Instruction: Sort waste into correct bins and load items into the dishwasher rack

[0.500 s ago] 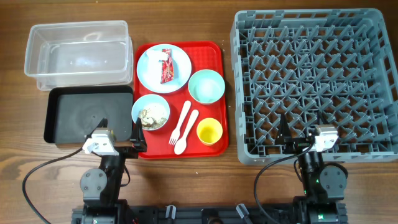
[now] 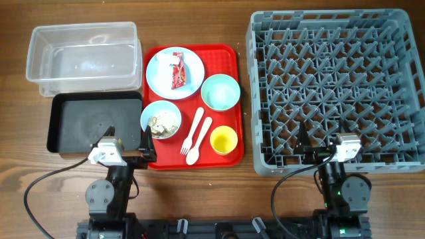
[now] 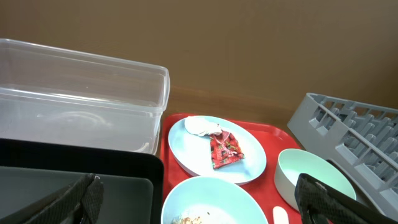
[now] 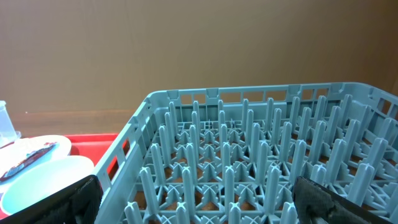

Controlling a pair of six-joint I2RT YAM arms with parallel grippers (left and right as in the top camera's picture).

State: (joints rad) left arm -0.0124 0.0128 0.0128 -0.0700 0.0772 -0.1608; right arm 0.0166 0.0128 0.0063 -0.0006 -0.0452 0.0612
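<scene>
A red-and-white wrapper (image 2: 177, 70) lies on the pale blue plate (image 2: 174, 73) at the back of the red tray (image 2: 229, 53); it also shows in the left wrist view (image 3: 224, 149). One bowl (image 2: 161, 119) holds crumbly food scraps (image 2: 161, 122); the other bowl (image 2: 220, 91) is empty. A yellow cup (image 2: 223, 140), white fork (image 2: 191, 133) and spoon (image 2: 198, 141) lie at the tray's front. The clear tub (image 2: 83, 56) and black tray (image 2: 93, 123) are left. The grey rack (image 2: 335, 89) is right. My left gripper (image 2: 127, 143) is open over the black tray's front. My right gripper (image 2: 323, 139) is open over the rack's front edge.
The wooden table edge runs along the front, where both arm bases and their cables sit. The red tray lies between the black tray and the rack, close to both.
</scene>
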